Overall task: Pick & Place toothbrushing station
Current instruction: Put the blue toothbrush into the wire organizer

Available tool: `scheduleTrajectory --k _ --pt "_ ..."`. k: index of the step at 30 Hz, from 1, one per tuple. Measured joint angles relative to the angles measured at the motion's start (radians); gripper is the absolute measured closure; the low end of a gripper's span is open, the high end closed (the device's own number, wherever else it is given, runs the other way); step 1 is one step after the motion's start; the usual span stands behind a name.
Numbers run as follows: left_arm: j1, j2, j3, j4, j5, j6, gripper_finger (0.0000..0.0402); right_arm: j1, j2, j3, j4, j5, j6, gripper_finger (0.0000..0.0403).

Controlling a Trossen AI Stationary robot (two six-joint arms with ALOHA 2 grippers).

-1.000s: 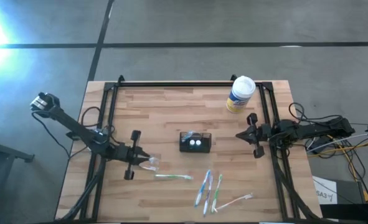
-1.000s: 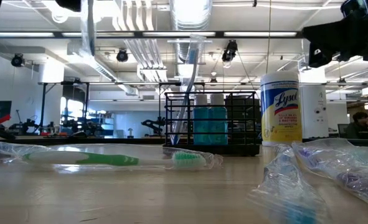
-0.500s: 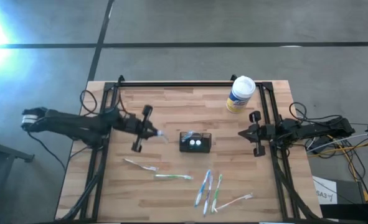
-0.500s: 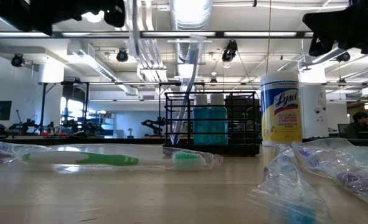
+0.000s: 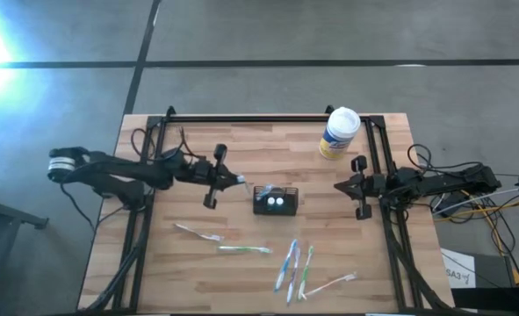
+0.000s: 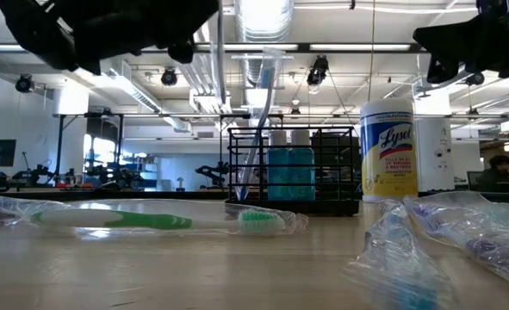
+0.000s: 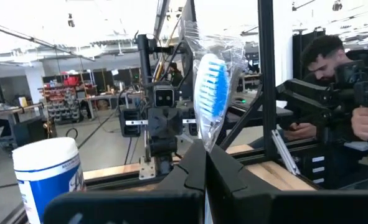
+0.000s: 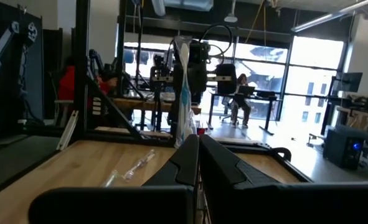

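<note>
So left pincer (image 5: 234, 180) pinches a plastic-wrapped blue-bristled toothbrush (image 7: 210, 98); right pincer (image 5: 340, 188) pressed together; boxy black station (image 5: 275, 200); Lysol canister (image 5: 338, 133).

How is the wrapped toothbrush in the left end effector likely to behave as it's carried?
The wrapped toothbrush stands upright from the shut left end effector, so it probably stays stiff. Its loose clear wrapper looks crinkly, likely slippery under the fingers. Being slender, it is probably light.
</note>
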Motion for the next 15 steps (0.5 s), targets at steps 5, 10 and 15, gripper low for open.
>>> scheduleTrajectory --k 5,10,15 --pt "0.006 0.082 0.026 0.047 -0.005 0.0 0.0401 0.0 0.006 0.0 -0.001 -0.001 0.01 0.0394" --pt "0.006 0.143 0.06 0.048 -0.008 0.001 0.0401 0.0 0.014 0.0 -0.001 -0.001 0.007 0.0394" --pt "0.012 0.194 0.073 0.055 -0.009 0.03 0.0401 0.0 0.014 0.0 0.002 -0.001 0.001 0.0394"
